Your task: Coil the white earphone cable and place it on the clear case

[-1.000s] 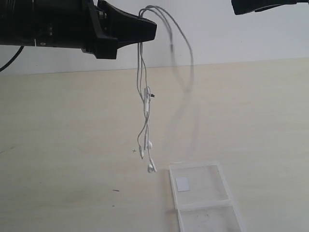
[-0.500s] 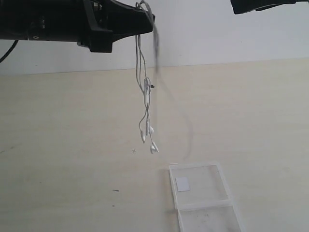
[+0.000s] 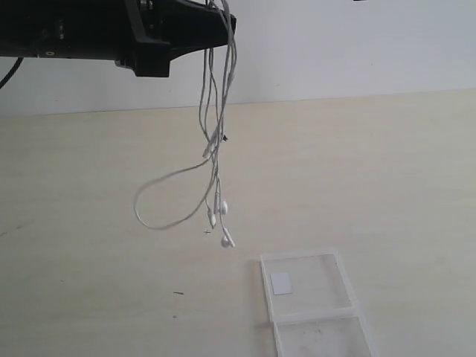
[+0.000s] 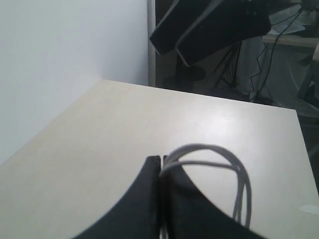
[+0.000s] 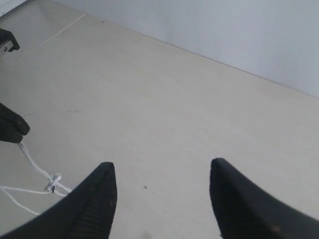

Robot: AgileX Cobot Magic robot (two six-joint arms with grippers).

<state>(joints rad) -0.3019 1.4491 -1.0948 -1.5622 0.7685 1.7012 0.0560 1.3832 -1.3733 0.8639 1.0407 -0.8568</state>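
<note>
Right, I am pinching the white earphone cable [image 3: 215,141] in the left hand [image 3: 227,22], its fingers pressed together on several strands bunched at the top, so the rest is hanging free high above the table [image 3: 401,186]. I am holding it that high because, as I judge it, the strands need to dangle clear of the table before they can be gathered. One wide loop [image 3: 152,204] is bowing out to the side, and the two earbuds [image 3: 222,212] are hanging lowest, touching nothing. The clear case [image 3: 316,286] is lying open and flat, well in from the table's far edge by the wall, with a small white sticker [image 3: 281,282] in one half. The right hand [image 5: 162,172] is hovering with its fingers spread, gripping nothing, probably waiting to catch that loose loop. I am judging the coil only half made and the setting down not yet begun.
</note>
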